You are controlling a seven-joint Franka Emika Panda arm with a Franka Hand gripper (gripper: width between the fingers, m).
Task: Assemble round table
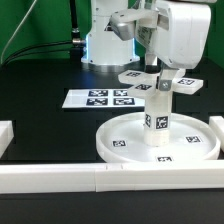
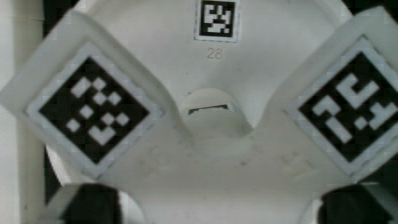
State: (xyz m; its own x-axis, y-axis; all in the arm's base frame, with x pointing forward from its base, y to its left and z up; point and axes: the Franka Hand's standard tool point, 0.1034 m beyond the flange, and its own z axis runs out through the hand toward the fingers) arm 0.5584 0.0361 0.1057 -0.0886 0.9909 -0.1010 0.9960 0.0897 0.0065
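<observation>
Cross-shaped piece (image 1: pixel 160 82) atop the upright cylinder post (image 1: pixel 160 118), post at the middle of the round rimmed disc (image 1: pixel 125 140) on the black counter (image 1: pixel 40 110); end effector (image 1: pixel 160 66) directly over the cross, dark fingertips (image 2: pixel 80 205) flanking its white body in the wrist view, set fairly wide; cannot tell whether pressing on it or just clear. Likely joining cross to post. Risks, as judged: cross not square on the post top, so cross-threading or jamming under a turn; post tipping or the disc sliding on the smooth counter if pushed sideways, though border rails brace its near and right sides; cross falling off if released before seated. No central hole in sight, alignment with the post beneath hidden. Room: border rail (image 1: pixel 100 180) close along the disc's near rim; marker board (image 1: pixel 100 98) flat on the exterior view's left, apart from the disc; open space above and around the post for lifting straight up.
</observation>
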